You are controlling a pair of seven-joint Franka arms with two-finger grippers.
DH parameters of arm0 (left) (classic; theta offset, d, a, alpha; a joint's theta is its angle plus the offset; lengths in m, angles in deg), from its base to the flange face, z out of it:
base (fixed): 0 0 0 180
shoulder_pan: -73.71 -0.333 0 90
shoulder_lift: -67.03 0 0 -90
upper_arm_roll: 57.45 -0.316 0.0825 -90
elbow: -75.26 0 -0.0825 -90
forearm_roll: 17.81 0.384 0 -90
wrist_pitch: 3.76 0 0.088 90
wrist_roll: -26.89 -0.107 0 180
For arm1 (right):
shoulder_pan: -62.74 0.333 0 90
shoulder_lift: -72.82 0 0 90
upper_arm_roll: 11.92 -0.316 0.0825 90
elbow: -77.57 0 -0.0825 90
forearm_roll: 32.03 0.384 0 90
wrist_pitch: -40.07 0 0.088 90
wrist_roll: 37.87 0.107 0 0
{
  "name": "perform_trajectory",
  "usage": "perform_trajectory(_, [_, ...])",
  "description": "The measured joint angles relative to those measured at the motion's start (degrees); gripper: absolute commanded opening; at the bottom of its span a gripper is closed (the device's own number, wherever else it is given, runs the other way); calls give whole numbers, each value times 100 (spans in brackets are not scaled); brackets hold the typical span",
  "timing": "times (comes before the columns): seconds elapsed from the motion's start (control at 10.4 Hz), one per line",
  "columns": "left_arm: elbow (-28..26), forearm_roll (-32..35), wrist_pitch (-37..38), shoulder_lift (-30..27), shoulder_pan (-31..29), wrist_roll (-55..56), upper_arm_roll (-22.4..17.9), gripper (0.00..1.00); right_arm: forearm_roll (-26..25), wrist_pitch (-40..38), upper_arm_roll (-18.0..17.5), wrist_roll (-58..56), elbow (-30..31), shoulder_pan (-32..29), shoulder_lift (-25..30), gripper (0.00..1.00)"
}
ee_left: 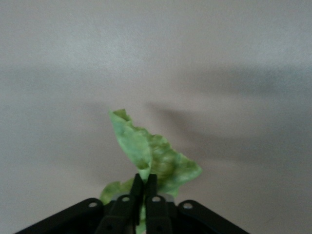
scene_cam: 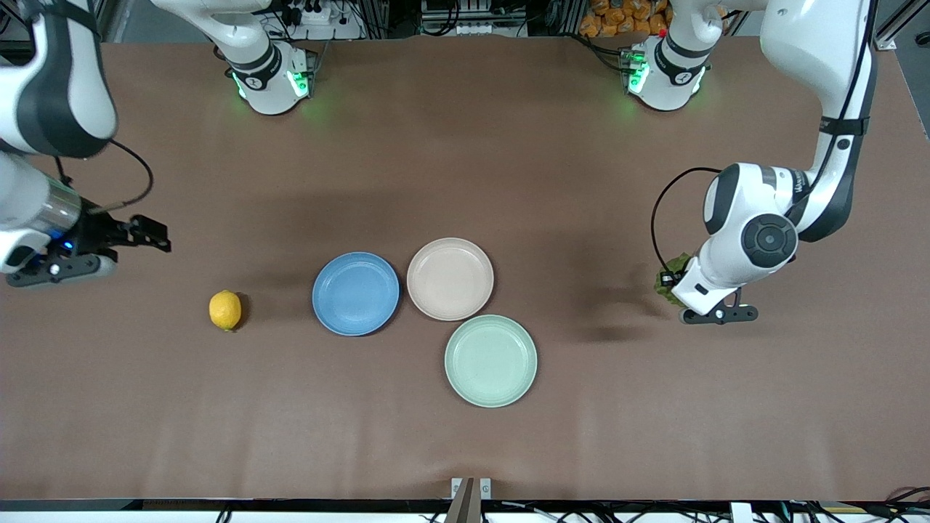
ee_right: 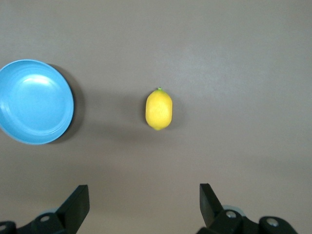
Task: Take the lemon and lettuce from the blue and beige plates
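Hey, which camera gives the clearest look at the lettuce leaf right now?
The left wrist view: the lettuce fills its middle, pinched in the left gripper. The front view shows only a green scrap beside the left arm's wrist. The right wrist view shows none.

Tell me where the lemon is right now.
The lemon lies on the bare table beside the blue plate, toward the right arm's end; the open right gripper hangs above the table near it.
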State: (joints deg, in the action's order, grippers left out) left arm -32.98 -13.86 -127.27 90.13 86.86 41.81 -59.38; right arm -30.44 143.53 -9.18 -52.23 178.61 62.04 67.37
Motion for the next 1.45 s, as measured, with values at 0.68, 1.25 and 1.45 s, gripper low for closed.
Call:
perform_trajectory(0.68, [-264,-33,134,-258,-154,-34,6,100,0,-974,-31,479,-792,-118,269,100])
perform_trajectory(1.25, [-1532,-319,168,-1743,-515,-35,60,100,-47,-973,-40,1380,-894,-118,362,100])
perform_trajectory(1.45, [-1796,-323,168,-2118,-681,-38,158,100,-259,-951,-67,1380,-977,-79,355,100])
